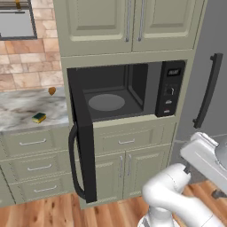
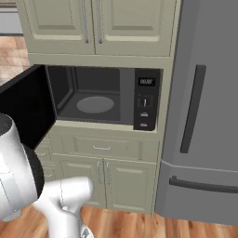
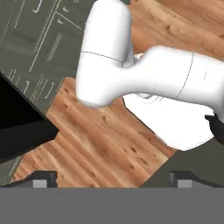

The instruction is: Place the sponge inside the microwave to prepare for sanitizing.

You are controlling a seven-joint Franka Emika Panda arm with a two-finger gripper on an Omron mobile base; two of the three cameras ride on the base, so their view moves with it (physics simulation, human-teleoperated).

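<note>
The sponge (image 1: 39, 117), a small yellow block with a dark top, lies on the marble counter (image 1: 22, 111) left of the microwave. The microwave (image 1: 133, 88) (image 2: 65, 93) is black and stands open, showing a grey inside with a round turntable (image 1: 106, 102) (image 2: 95, 104). Its door (image 1: 83, 137) (image 2: 23, 109) swings out to the left, edge-on, with a curved handle (image 1: 73, 164). My gripper (image 3: 113, 180) is open with nothing between its fingertips (image 3: 43, 179). It hangs low and faces the wood floor (image 3: 96, 144), far from the sponge.
A small orange-brown object (image 1: 52, 91) sits at the back of the counter. A grey fridge (image 1: 208, 88) (image 2: 204, 116) stands right of the microwave. Beige cabinets and drawers (image 1: 128, 164) (image 2: 102, 148) lie above and below it. The open door juts into the room in front of the counter drawers.
</note>
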